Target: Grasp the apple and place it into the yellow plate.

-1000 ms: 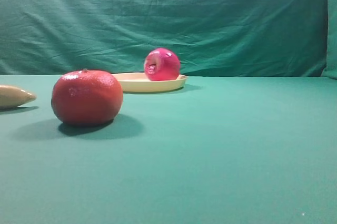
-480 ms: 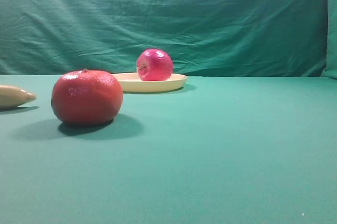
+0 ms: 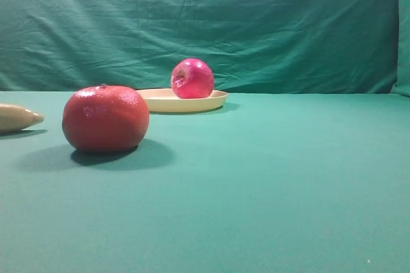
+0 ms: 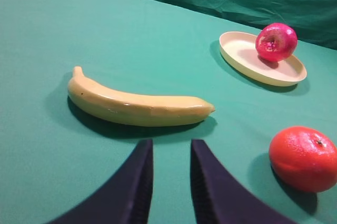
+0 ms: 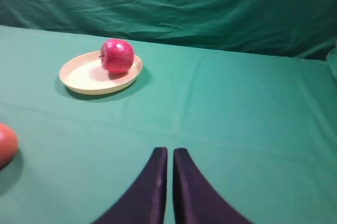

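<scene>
The glossy red-magenta apple (image 3: 192, 78) rests inside the pale yellow plate (image 3: 160, 100) at the back of the green table, its stem hollow turned to the left. No gripper touches it. In the left wrist view the apple (image 4: 276, 42) sits on the far side of the plate (image 4: 245, 58), far from my left gripper (image 4: 171, 148), whose dark fingers stand a little apart with nothing between them. In the right wrist view the apple (image 5: 117, 56) lies on the plate (image 5: 84, 78) well ahead and left of my right gripper (image 5: 169, 151), which is shut and empty.
An orange-red tangerine-like fruit (image 3: 106, 118) sits in front of the plate at the left. A yellow banana (image 4: 137, 105) lies just ahead of the left gripper; its tip (image 3: 19, 117) shows at the left edge. A green cloth (image 3: 256, 23) hangs behind the table.
The apple rocked inside the plate: it rolled left, then back a little to the right, and its stem hollow turned from facing the camera toward the left. Nothing else moved.
</scene>
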